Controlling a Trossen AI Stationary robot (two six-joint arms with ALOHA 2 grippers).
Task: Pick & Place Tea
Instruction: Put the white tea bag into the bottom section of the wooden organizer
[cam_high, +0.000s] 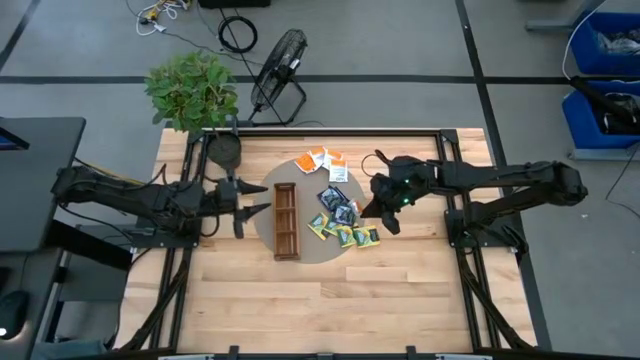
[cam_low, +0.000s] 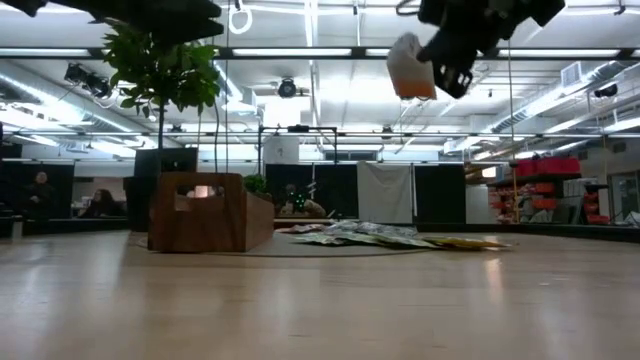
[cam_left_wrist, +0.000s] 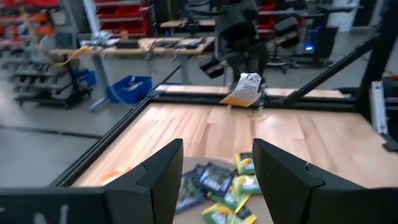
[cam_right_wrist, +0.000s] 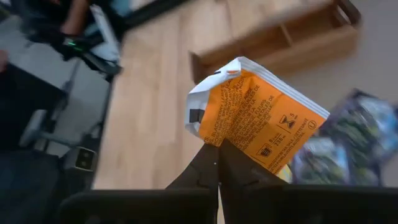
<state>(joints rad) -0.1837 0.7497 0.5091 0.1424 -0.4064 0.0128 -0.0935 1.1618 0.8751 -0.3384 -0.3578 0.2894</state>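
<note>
Right wrist view shows us the right claw (cam_right_wrist: 217, 163) clamped on only a corner of an orange-and-white sachet (cam_right_wrist: 258, 121), so we judge it could slip out onto the bench (cam_right_wrist: 149, 112) below, while the left claw (cam_left_wrist: 214, 171) waits apart.

Before you, the light wooden table (cam_high: 330, 300) carries a round grey mat (cam_high: 262, 222), on which lie the long wooden tray (cam_high: 286, 221) and scattered tea sachets (cam_high: 338, 215), orange-and-white, dark and yellow-green

Right gripper (cam_high: 385, 212) up in open air, sachet pile under it.
Orange-and-white sachet (cam_right_wrist: 258, 118) pinched in its jaws; loose tea sachets (cam_high: 340, 215) directly below, wooden tray (cam_high: 286, 220) beyond them toward left gripper (cam_high: 255, 198), bare table (cam_high: 330, 300) around the mat.
</note>
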